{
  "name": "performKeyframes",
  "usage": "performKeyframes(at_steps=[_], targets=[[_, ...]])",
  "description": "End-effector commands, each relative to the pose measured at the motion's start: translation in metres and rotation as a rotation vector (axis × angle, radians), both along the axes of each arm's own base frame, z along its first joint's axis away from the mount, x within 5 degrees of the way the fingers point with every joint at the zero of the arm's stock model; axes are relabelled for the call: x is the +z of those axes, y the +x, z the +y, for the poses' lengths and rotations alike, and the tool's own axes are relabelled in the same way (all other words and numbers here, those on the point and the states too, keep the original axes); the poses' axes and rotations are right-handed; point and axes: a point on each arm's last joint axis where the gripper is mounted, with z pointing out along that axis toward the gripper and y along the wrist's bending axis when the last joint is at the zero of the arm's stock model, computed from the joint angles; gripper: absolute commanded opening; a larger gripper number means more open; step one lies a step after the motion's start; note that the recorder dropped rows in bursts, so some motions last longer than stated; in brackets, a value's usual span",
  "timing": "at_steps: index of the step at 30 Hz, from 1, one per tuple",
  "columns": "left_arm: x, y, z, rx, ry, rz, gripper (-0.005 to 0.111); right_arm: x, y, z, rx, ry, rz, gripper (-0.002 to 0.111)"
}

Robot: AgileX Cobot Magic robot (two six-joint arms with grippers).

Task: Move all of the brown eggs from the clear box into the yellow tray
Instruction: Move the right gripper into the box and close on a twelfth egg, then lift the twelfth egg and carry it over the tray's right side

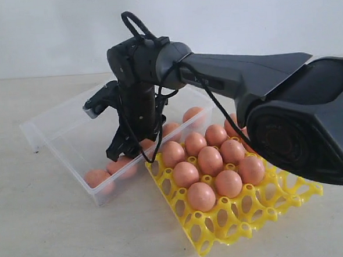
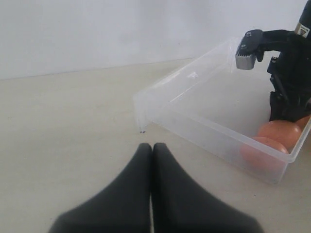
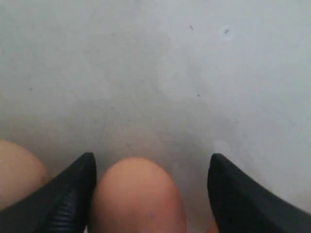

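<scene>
- The pale, matte table [image 1: 50, 241] lies bare along the near edge and to the left, giving open room there.
- The yellow tray [image 1: 247, 220], a bright plastic lattice of round cups, sits near right. Brown eggs [image 1: 201, 196], smooth matte orange-brown ovals, fill about ten cups, and the cups along the near and right edges are bare.
- The tray's left edge lies against the long wall of the clear box [image 1: 60, 115], a shallow rectangle of frosted transparent plastic.
- Two eggs [image 1: 97, 178] crowd the box's near corner, and the half of its floor away from the tray is open.
- The right gripper [image 1: 126, 151] points down into that near end. Its fingers [image 3: 73, 194] are spread wide around an egg [image 3: 138, 194], one just beside it and the other apart, gripping nothing.
- The left gripper [image 2: 151, 145] has its fingers pressed together on nothing, over bare table left of the box's corner.
</scene>
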Motion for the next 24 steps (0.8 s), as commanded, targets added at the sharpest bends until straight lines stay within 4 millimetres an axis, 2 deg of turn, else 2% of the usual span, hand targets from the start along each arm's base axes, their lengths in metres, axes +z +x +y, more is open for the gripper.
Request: performKeyframes(at_steps=[1, 3, 4, 10, 17, 18, 21, 22, 23, 24], targets=[[0.001, 0.000, 0.000, 0.003, 0.002, -0.007, -0.004, -0.009, 0.009, -0.013, -0.114, -0.021, 0.027, 0.059], [0.001, 0.000, 0.000, 0.003, 0.002, -0.007, -0.004, -0.009, 0.014, -0.019, -0.158, -0.019, 0.030, 0.030], [0.001, 0.000, 0.000, 0.003, 0.002, -0.007, -0.004, -0.005, 0.017, -0.023, -0.171, -0.016, 0.029, 0.003], [0.001, 0.000, 0.000, 0.003, 0.002, -0.007, -0.004, 0.015, 0.022, -0.027, -0.180, 0.014, -0.028, 0.001], [0.001, 0.000, 0.000, 0.003, 0.002, -0.007, -0.004, 0.074, 0.019, -0.016, -0.265, 0.276, -0.096, 0.001], [0.001, 0.000, 0.000, 0.003, 0.002, -0.007, -0.004, 0.094, 0.017, -0.010, -0.281, 0.408, -0.108, 0.001], [0.001, 0.000, 0.000, 0.003, 0.002, -0.007, -0.004, 0.133, 0.012, 0.003, -0.286, 0.652, -0.155, 0.001], [0.001, 0.000, 0.000, 0.003, 0.002, -0.007, -0.004, 0.153, 0.002, 0.011, -0.226, 0.733, -0.180, 0.001], [0.001, 0.000, 0.000, 0.003, 0.002, -0.007, -0.004, 0.164, -0.006, 0.016, -0.163, 0.757, -0.195, 0.001], [0.001, 0.000, 0.000, 0.003, 0.002, -0.007, -0.004, 0.181, -0.025, 0.025, -0.031, 0.791, -0.206, 0.001]])
